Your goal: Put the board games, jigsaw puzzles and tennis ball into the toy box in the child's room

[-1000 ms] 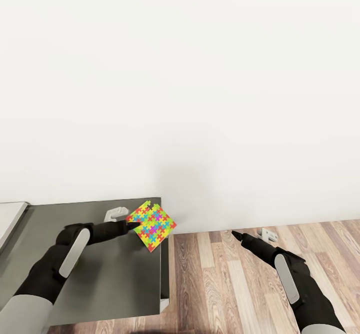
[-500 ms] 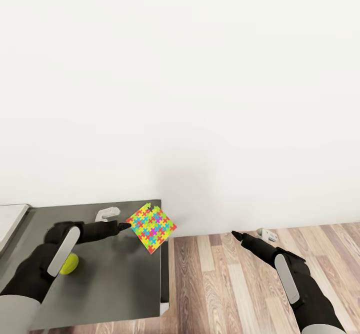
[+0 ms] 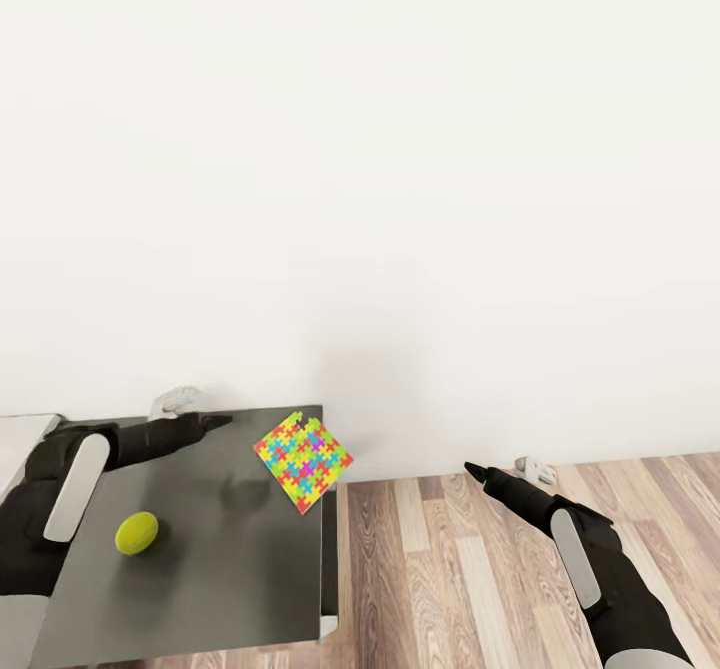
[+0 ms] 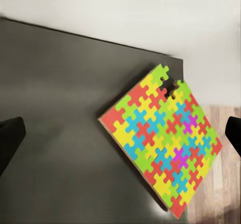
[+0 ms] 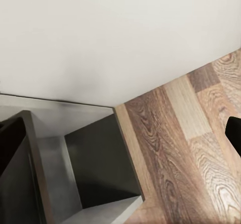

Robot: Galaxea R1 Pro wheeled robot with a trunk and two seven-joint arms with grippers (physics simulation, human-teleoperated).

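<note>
One jigsaw puzzle lies flat at the right corner of the dark-grey cabinet section of the table, one tip reaching just past the edge. In the left wrist view the jigsaw puzzle shows its multicolour pieces and brown edge. The tennis ball rests on the cabinet top, to the left of the puzzle. My left gripper hovers open near the cabinet's back edge, left of the puzzle and apart from it. Off to the right, my right gripper is open and empty over the floor.
A strip of the white table top shows at the far left. A plain white wall stands behind the cabinet. Wood-plank floor lies to the cabinet's right, and the right wrist view shows the cabinet's grey side.
My left arm has drawn back to the left, away from the puzzle, uncovering the tennis ball. The puzzle stays on the cabinet. My right arm has not moved.
</note>
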